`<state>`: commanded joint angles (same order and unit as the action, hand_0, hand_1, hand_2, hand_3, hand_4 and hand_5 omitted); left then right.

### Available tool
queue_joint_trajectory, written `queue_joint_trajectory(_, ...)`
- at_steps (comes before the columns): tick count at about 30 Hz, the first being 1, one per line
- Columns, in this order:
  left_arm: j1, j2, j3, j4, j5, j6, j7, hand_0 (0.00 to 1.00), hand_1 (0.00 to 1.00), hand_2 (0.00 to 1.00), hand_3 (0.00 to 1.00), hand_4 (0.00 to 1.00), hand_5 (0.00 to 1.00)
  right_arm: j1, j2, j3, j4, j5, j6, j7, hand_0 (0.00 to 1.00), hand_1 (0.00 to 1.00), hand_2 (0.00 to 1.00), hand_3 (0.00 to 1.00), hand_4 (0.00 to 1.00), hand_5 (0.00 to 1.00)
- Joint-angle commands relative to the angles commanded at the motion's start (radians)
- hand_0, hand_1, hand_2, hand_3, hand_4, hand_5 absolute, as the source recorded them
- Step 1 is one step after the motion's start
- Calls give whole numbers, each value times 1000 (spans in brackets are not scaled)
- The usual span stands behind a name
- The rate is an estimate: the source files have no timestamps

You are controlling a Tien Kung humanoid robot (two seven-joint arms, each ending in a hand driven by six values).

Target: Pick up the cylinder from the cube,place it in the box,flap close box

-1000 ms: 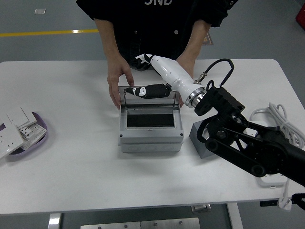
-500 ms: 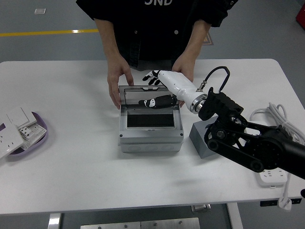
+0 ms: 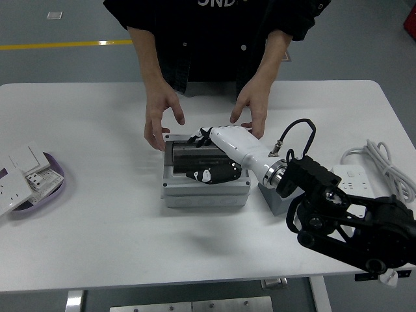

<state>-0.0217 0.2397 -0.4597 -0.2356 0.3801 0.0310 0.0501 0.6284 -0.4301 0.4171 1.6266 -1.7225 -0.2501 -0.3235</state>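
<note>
Resting flat on top of the grey box (image 3: pixel 205 188), the right hand (image 3: pixel 211 156) has its black fingers (image 3: pixel 198 138) spread out over the lid (image 3: pixel 195 153), which looks pushed down nearly closed under it. It isn't gripping anything, just lying open-palmed on the flap. The white forearm (image 3: pixel 244 151) runs back down to the right into the chunky black arm (image 3: pixel 344 218) at the lower right corner.

Can't see the cylinder anywhere, so whether it sits under the lid I honestly can't tell. The grey cube (image 3: pixel 274 198) sits just right of the box, mostly hidden behind the wrist.

A person in a dark top stands at the far side. One of their hands (image 3: pixel 161 120) is at the box's back left corner, fingers touching the rim, and the other hand (image 3: pixel 252 110) hovers just past the back right corner, right beside the robot's forearm.

Off to the left edge of the table (image 3: pixel 97 214) there's a purple tray (image 3: pixel 45 192) with white wall switch plates (image 3: pixel 19 175) on it. On the right side, a white power strip (image 3: pixel 354 182) with its coiled cable (image 3: pixel 383 166).
</note>
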Motion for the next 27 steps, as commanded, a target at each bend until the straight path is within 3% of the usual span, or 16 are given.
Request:
queue_joint_trajectory(7, 0, -1, -3, 0, 3, 0, -1, 594, 629, 620, 639, 703, 223, -58, 10, 54, -36, 44, -19, 19, 681, 648, 647, 688, 842, 458)
queue_joint_trajectory(19, 10, -1, -6, 2, 1, 0, -1, 594, 629, 620, 639, 702, 221, -270, -68, 363, 46, 126, -82, 148, 685, 647, 648, 681, 789, 455)
queue_joint_trajectory(22, 15, -4, -10, 3, 2, 0, -2, 594, 629, 620, 639, 702, 221, -331, -59, 453, 21, 186, -104, 198, 685, 647, 648, 681, 789, 455)
queue_joint_trajectory(23, 17, -4, -11, 3, 2, 0, -2, 594, 629, 621, 640, 702, 218, -348, -52, 480, 9, 208, -105, 215, 642, 631, 636, 663, 762, 448)
queue_joint_trajectory(27, 22, -8, -16, 3, 5, 0, -2, 594, 629, 621, 640, 702, 218, -410, -16, 593, -45, 320, -64, 298, 642, 631, 636, 663, 762, 448)
